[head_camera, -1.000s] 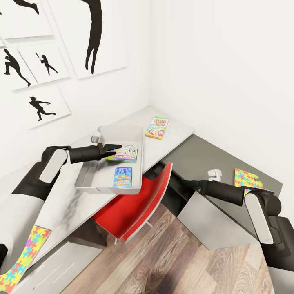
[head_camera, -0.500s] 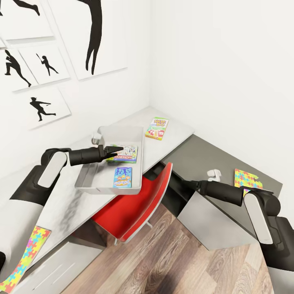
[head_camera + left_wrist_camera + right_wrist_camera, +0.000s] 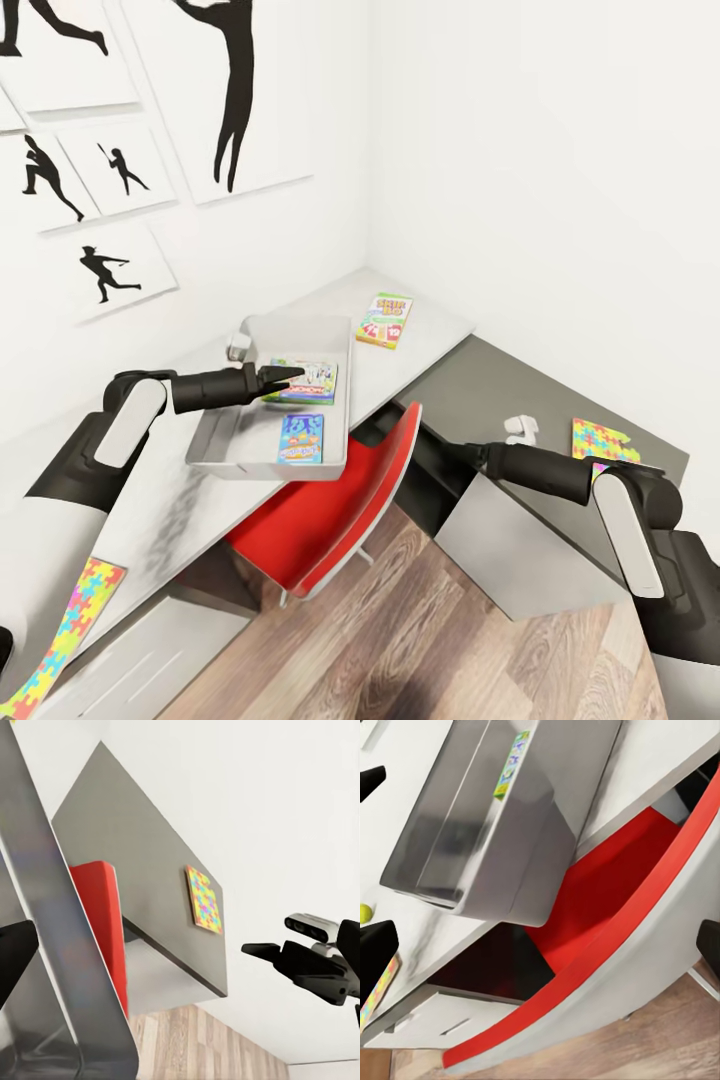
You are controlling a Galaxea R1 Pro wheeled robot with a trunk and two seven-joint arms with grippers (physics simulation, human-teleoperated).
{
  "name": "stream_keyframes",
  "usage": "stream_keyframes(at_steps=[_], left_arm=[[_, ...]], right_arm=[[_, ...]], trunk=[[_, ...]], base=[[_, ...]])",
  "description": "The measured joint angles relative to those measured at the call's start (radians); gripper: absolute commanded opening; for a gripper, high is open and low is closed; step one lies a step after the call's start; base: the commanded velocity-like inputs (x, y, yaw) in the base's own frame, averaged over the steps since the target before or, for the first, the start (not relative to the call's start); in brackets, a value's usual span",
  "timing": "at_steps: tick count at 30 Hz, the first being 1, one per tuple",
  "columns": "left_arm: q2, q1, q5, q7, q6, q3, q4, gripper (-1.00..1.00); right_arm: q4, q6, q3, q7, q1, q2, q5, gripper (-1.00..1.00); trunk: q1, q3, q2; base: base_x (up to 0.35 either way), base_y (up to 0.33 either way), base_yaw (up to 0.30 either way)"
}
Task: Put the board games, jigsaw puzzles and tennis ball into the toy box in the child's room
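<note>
**Handling notes: toy box and remaining toys**

My left gripper [image 3: 290,375] hung over the toy box [image 3: 300,335], above a game box [image 3: 303,381] lying flat at the box's far end; I could not tell how far its fingers were parted, nor whether they held anything. A second game [image 3: 302,438] lay near the box's near wall. The SKIP BO board game [image 3: 385,319] lay flat near the table's [image 3: 440,325] far corner. I judged it light, stiff and slippery: grip across the short edges. My right gripper [image 3: 447,452] hung in free air; its opening was not visible. One jigsaw puzzle [image 3: 598,440] lay on the dark top, the other [image 3: 62,640] near the pale top's near edge.
</note>
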Motion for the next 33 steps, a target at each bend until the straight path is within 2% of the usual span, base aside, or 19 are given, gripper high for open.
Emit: stream_keyframes(at_steps=[9,23,33], left_arm=[[-0.001,0.009,-0.003,0.004,0.001,-0.001,-0.031,1.0],[-0.015,0.048,0.001,0.091,0.002,0.0,-0.084,1.0],[-0.018,0.066,0.001,0.117,0.002,0.004,-0.137,1.0]], right_arm=[[0.0,0.0,0.001,-0.003,0.0,0.001,0.002,1.0],[0.0,0.0,0.004,-0.006,0.0,0.003,0.005,1.0],[0.0,0.0,0.007,-0.026,0.0,0.003,0.005,1.0]], trunk=[[0.0,0.014,0.0],[0.0,0.037,0.0],[0.0,0.053,0.0]], base=[[0.0,0.0,0.0],[0.0,0.0,0.0],[0.0,0.0,0.0]])
